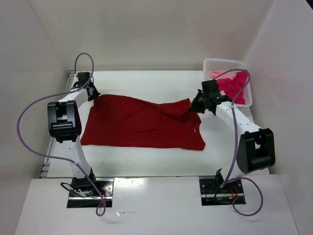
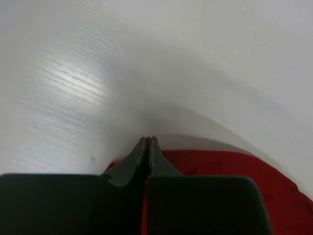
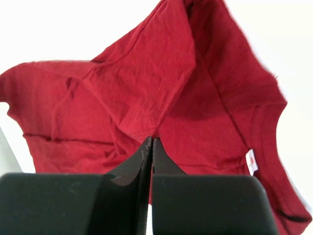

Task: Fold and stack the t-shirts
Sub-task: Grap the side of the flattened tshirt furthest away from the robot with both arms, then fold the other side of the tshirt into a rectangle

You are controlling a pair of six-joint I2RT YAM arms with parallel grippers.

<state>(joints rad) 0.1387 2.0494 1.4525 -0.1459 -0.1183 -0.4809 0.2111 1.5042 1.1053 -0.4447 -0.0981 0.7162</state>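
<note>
Across the middle of the white desk point(image 1: 146, 164) lies the dark red soft cloth t-shirt point(image 1: 142, 122), spread mostly flat, with each arm at one far corner, presumably so the cloth can be drawn taut or carried over into a first fold. At the far right corner the right claw point(image 1: 195, 106) is closed on a pinch of cloth near the neckline, and the fabric rises in a tented ridge towards it while the rest drapes down. The left claw point(image 1: 92, 94) is shut at the far left corner; its wrist view shows red cloth under and between the fingers point(image 2: 128, 164), so it seems to have the edge, though how much is caught cannot be made out. A small white tag point(image 3: 251, 161) marks the neckline. Behind the right arm, the white perforated plastic basket point(image 1: 222, 62) holds bright magenta-pink crumpled shirts point(image 1: 234, 89) waiting their turn; the cable and wrist cut across them, so their number is unclear.
</note>
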